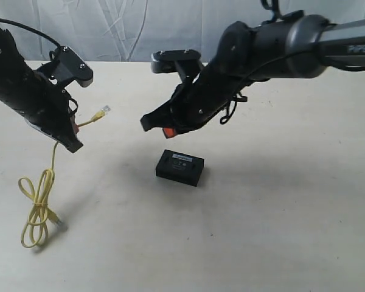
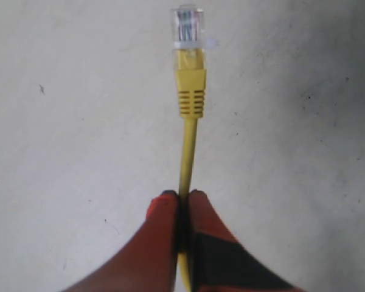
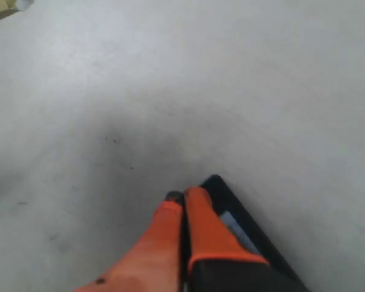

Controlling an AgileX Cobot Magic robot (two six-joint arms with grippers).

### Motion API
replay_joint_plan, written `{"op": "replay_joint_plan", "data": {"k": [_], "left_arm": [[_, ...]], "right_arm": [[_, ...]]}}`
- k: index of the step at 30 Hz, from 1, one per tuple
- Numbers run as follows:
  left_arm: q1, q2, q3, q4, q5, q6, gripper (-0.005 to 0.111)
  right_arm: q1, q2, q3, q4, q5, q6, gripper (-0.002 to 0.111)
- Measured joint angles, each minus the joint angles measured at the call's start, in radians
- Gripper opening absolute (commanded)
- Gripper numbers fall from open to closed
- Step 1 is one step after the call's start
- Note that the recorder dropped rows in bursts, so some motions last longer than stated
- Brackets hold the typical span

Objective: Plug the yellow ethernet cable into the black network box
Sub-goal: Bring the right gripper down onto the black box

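My left gripper [image 1: 78, 123] [image 2: 182, 196] is shut on the yellow ethernet cable [image 2: 187, 159] a short way behind its clear plug [image 1: 104, 110] [image 2: 188, 27], held up in the air at the left. The rest of the cable hangs down to a loose coil [image 1: 38, 207] on the table. The black network box [image 1: 180, 167] with its white label lies flat near the middle. My right gripper [image 1: 160, 126] [image 3: 184, 196] hovers just above and behind the box [image 3: 243, 228], its orange fingers pressed together with nothing between them.
The pale table [image 1: 280, 219] spreads under everything, backed by a white cloth curtain [image 1: 140, 27]. The cable's second plug [image 1: 60, 222] lies beside the coil at the front left.
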Motion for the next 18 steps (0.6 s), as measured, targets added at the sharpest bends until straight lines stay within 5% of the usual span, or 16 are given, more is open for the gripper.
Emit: {"op": "replay_joint_plan", "data": {"k": [11, 18], "left_arm": [[0.0, 0.0, 0.0, -0.007, -0.016, 0.0, 0.0], [0.0, 0.0, 0.0, -0.01, -0.022, 0.0, 0.0]], "right_arm": [[0.037, 0.18, -0.135, 0.03, 0.044, -0.002, -0.001], [0.037, 0.183, -0.139, -0.231, 0.062, 0.142, -0.001]]}}
